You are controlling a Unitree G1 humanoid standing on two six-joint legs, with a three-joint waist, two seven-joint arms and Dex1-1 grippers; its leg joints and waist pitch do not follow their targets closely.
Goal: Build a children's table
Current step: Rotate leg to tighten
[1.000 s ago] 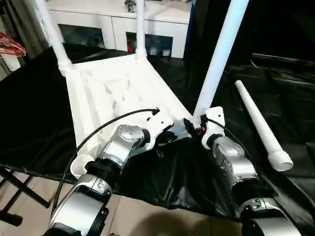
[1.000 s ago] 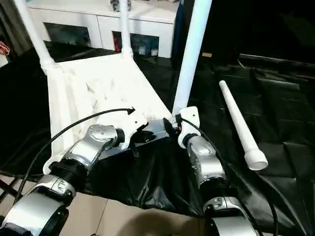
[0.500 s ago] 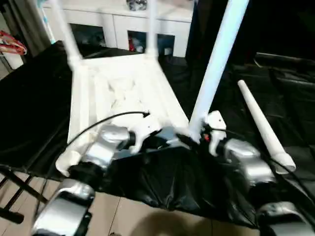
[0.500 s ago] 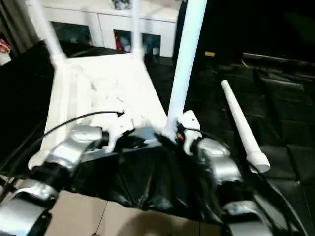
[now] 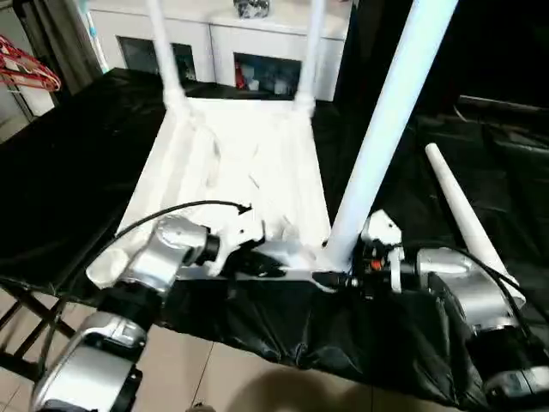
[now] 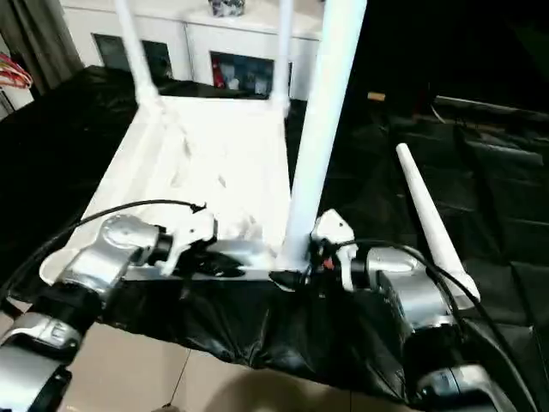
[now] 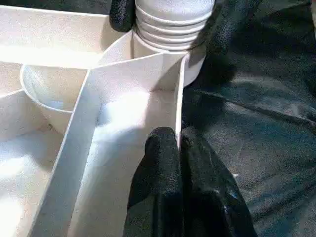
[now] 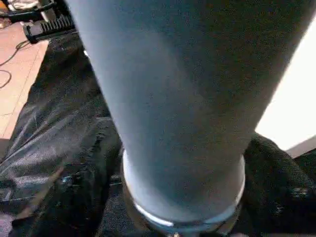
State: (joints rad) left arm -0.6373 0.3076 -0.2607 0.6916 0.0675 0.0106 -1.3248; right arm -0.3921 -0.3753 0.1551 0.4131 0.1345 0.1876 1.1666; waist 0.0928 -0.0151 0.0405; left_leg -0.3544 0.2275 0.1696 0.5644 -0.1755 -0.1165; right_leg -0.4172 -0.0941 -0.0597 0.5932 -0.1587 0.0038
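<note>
The children's table lies upside down on black cloth, its ribbed white top (image 5: 249,163) facing up. Two legs stand in the far corner sockets (image 5: 163,51) (image 5: 310,51). A third leg (image 5: 386,129) stands in the near right socket. My left gripper (image 5: 270,264) is shut on the thin near rim (image 7: 178,98) of the top. My right gripper (image 5: 333,275) is closed around the ringed base (image 7: 173,19) of the near right leg (image 8: 173,98). The near left socket (image 5: 103,270) holds no leg. A loose white leg (image 5: 463,215) lies on the cloth to the right.
A white cabinet with glass doors (image 5: 257,43) stands behind the work surface. Red hangers (image 5: 30,73) hang at the far left. The black cloth (image 5: 69,172) drapes over the near edge, with bare floor (image 5: 232,386) and a dark folding frame (image 5: 21,322) below.
The table top has turned on the cloth, its far end swinging right, while the loose leg stayed put. Both grippers kept their holds, and the right forearm now reaches in from the right.
</note>
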